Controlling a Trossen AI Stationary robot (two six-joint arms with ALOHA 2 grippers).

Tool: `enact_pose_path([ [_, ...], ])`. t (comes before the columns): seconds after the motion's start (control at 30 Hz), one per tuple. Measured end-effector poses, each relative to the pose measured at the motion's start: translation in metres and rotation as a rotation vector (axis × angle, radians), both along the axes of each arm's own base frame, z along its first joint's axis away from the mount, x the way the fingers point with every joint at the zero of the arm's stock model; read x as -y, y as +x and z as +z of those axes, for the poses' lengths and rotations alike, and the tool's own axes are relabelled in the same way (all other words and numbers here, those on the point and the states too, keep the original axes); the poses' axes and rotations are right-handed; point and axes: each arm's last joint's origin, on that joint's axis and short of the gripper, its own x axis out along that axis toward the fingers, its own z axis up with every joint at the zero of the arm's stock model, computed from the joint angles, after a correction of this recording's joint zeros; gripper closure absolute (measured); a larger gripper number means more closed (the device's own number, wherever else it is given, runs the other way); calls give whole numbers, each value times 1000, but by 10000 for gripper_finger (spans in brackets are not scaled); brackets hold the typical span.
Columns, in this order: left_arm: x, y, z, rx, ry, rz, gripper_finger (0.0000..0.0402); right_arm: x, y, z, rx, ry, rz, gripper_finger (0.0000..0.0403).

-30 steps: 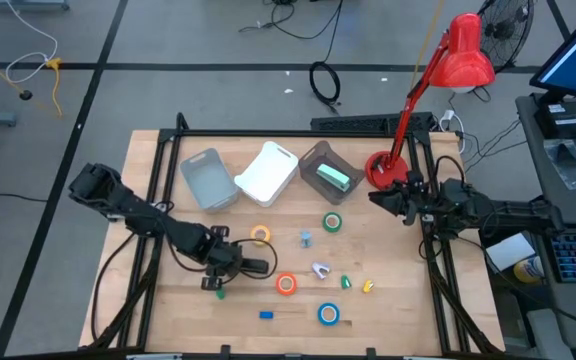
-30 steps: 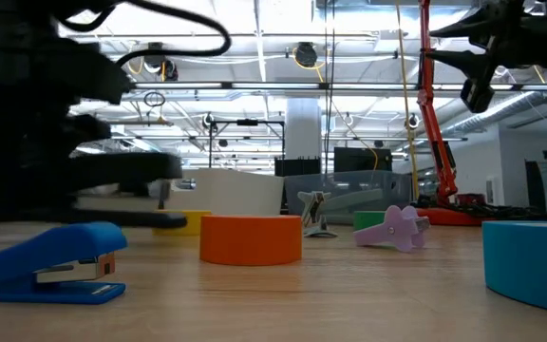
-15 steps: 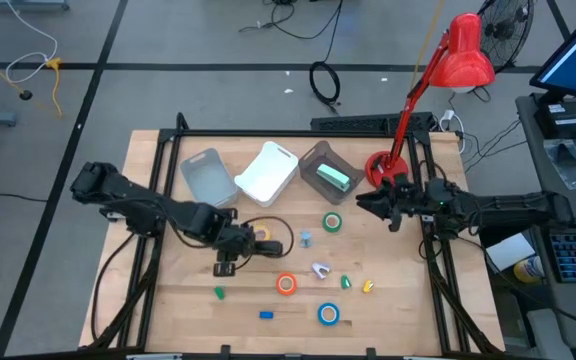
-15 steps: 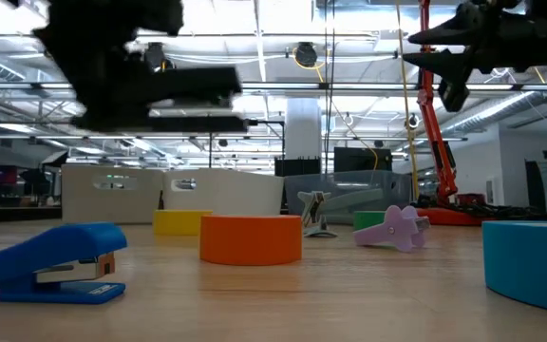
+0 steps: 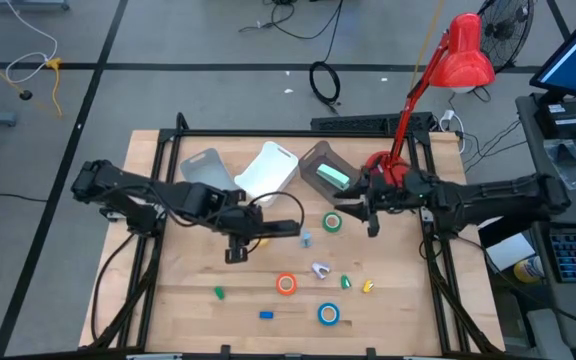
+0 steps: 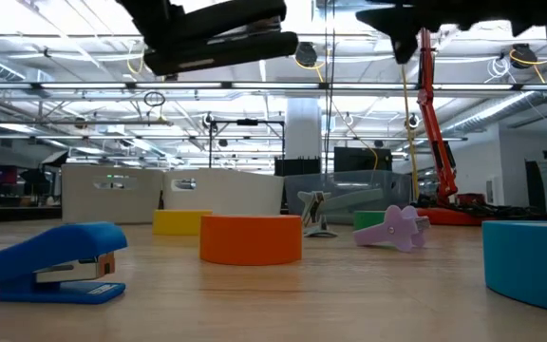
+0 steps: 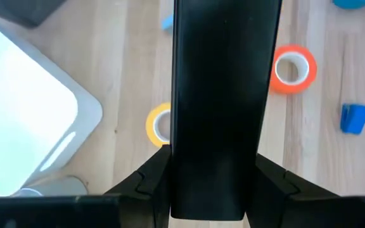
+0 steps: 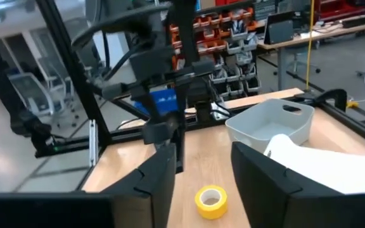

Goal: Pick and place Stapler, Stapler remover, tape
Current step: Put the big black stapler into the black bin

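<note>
Wooden bench top [image 5: 168,300], clock read on the overhead view with 12 at the far edge.

Near edge, 6 o'clock: blue tape [image 5: 328,314] and a small blue stapler [image 5: 266,314], both lying loose. Just beyond them: orange tape [image 5: 286,284] and the purple staple remover [image 5: 320,269], also untouched.

Mid table: left gripper [image 5: 251,229] hangs above the wood, clenched on a long black stapler [image 7: 224,95] that sticks out forward past the fingers toward 3 o'clock. Yellow tape [image 7: 159,125] lies under it, mostly covered from above. Right gripper [image 8: 203,152] is at 3 o'clock of the stapler's tip, near it, fingers apart with nothing between them. Green tape [image 5: 332,222] lies just beside it on the wood.

Far edge, 11 to 1 o'clock: grey bin [image 5: 200,168], white bin [image 5: 268,172], dark bin [image 5: 316,160]. Red lamp [image 5: 463,55] behind, at 2 o'clock.

Judgement: step in hand is carrying the black stapler. Whether to the right gripper or straight to a bin, and which bin, I cannot tell.

Notes for doing it well:
- Stapler is held near one end, so the free end may droop or swing. Hold the grip firm and move slowly.
- Right arm is close. If it is to take the stapler, bring it in to the free end.
- Let go only once the right gripper has hold of it or it is over its bin.
</note>
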Motion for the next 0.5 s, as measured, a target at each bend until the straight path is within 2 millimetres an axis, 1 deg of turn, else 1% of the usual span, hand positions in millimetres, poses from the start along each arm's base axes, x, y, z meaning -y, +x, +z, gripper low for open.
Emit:
enact_pose_path([
  [0.23, -7, 3, 5, 29, -20, 28, 258, -7, 22, 2, -35, -60, 23, 198],
  [0.37, -8, 4, 5, 32, -33, 41, 258, -10, 33, 3, -49, -88, -1, 174],
  [0.5, -8, 8, 7, 78, -51, 38, 258, -11, 47, 3, -74, -99, 3, 155],
])
